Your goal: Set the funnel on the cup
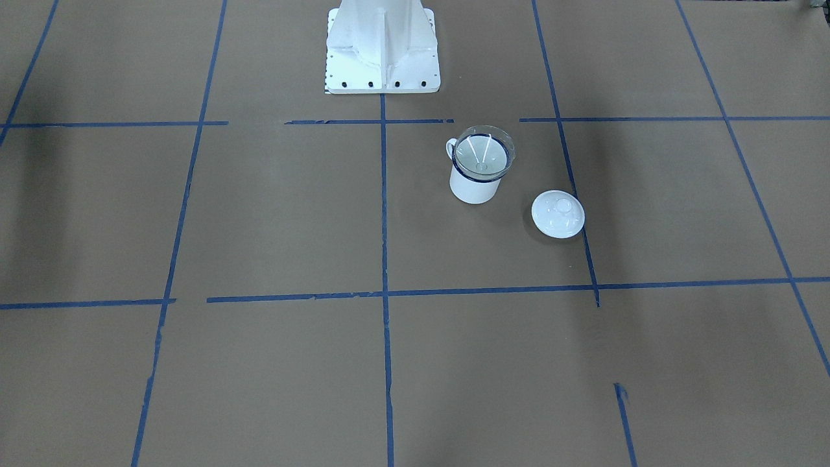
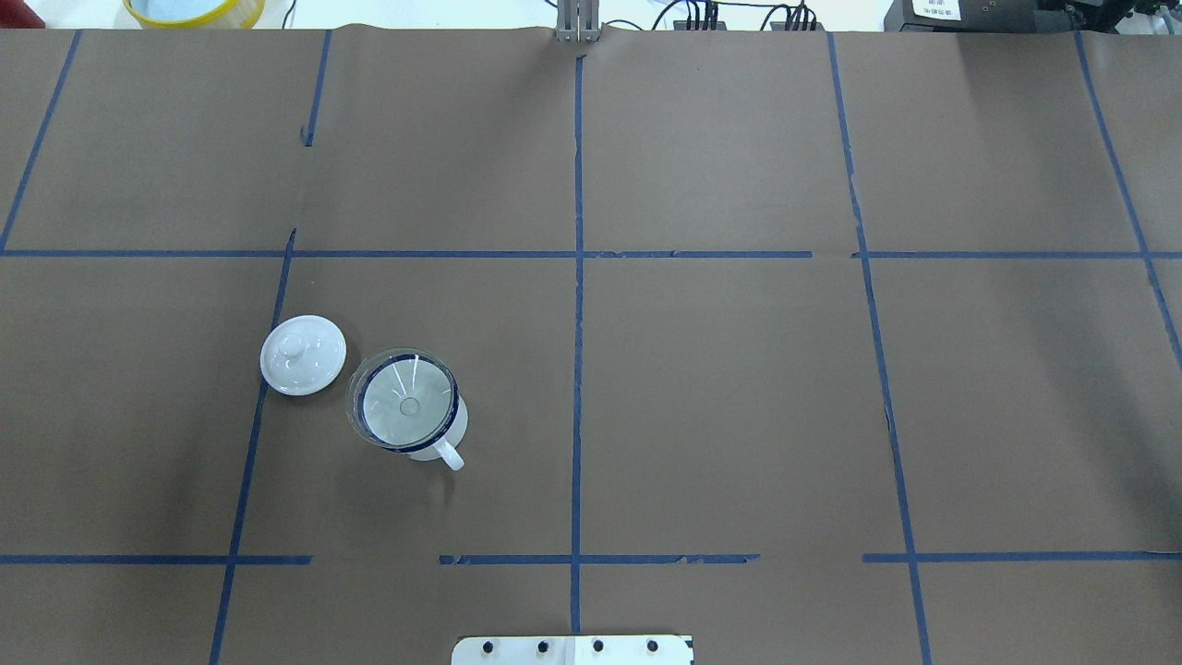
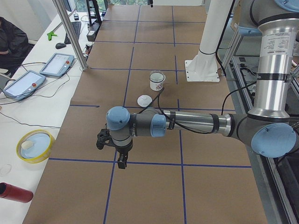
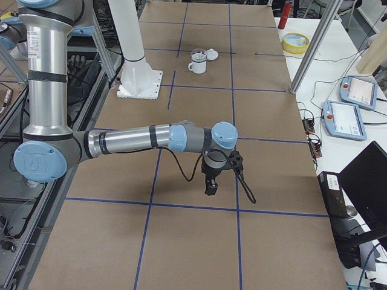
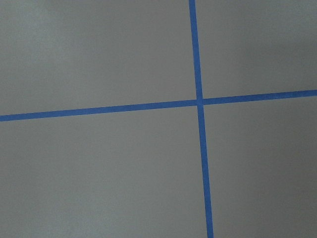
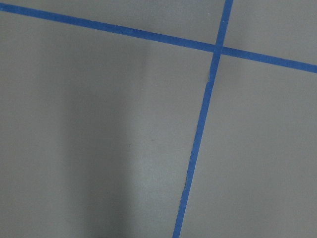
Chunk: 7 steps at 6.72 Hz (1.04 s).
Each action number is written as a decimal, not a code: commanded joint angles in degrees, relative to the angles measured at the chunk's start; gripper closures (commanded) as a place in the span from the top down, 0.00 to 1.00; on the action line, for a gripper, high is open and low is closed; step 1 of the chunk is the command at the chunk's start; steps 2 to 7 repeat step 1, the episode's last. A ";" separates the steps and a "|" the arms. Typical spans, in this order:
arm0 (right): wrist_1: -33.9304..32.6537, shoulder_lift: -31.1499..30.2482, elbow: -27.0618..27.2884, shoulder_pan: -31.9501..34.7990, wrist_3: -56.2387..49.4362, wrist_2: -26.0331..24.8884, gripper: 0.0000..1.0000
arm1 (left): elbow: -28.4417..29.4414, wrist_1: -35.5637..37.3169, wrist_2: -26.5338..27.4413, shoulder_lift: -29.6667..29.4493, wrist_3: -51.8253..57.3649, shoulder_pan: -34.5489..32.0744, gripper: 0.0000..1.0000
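A: Funnel, position?

B: The funnel (image 1: 483,150) sits upright in the mouth of the cup (image 1: 472,189). Its wide rim rests on the cup's dark blue edge and its spout points down inside.

A: And the cup?

B: It stands on the brown-papered table (image 2: 720,388), in the robot's left half and fairly near the base. The handle is turned toward the robot. A white lid (image 1: 557,215) lies just beside it, not touching, knob up, with its edge over a blue tape line (image 2: 265,388).

A: Claws?

B: The left gripper (image 3: 120,161) hangs pointing down over the table, toward the left end and well apart from the cup. The right gripper (image 4: 210,184) does the same toward the right end. Both show only in the side views, so I cannot tell how far either is parted, but both hold nothing.

A: Wrist views?

B: Each shows brown paper and a tape crossing.
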 commanded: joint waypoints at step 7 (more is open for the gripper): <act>0.00 0.00 0.05 0.00 0.00 0.00 1.00 | -0.35 0.04 0.00 0.09 0.00 0.00 1.00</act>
